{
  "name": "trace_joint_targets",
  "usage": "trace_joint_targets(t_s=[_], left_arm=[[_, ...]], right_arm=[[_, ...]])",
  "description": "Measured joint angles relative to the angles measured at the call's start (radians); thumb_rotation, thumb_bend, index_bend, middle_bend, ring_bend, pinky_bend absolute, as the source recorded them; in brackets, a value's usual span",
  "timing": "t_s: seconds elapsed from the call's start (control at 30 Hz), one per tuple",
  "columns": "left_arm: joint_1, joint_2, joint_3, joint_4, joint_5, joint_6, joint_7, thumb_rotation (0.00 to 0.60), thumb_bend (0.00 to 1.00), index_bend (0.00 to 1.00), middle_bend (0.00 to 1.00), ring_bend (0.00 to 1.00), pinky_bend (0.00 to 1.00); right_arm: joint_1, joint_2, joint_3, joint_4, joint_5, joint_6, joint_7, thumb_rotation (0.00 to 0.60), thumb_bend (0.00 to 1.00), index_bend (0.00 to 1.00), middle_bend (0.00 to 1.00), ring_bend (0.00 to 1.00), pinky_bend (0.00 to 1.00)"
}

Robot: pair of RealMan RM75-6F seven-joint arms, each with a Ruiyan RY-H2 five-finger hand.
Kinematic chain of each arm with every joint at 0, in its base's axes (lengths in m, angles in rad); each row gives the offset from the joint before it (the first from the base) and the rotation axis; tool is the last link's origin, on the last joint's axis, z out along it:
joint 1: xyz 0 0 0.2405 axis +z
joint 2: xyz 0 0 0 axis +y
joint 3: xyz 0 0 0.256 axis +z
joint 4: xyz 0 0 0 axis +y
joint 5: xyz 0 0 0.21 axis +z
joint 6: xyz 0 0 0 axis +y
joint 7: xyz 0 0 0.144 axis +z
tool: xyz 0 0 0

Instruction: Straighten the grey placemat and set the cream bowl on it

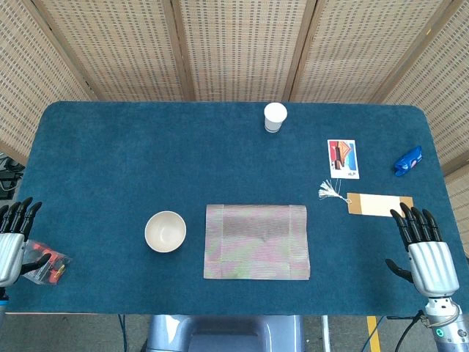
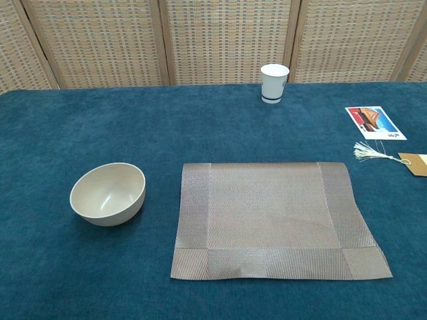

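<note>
A table (image 1: 110, 161) covered in deep blue cloth stands before woven rattan screen panels (image 1: 234, 44) framed in wood; grey floor shows below its near edge.

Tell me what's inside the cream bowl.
The cream bowl holds nothing: the chest view shows its bare inner wall and bottom. What lies beneath it on the blue table is covered.

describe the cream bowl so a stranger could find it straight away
On the blue table, find the grey placemat near the front edge. The cream bowl stands upright just left of it, apart from it: round, empty, the only bowl there.
</note>
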Motion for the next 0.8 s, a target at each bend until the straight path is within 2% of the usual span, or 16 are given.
trace_joint_targets(t_s=[0.8], left_arm=[[-0.004,-0.003,0.012,-0.009,0.005,-0.017,0.029,0.6,0.06,0.0,0.0,0.0,0.0]], right_arm=[[0.001,-0.014,-0.005,-0.012,0.008,-0.012,-0.033,0.6,0.04,0.0,0.0,0.0,0.0]])
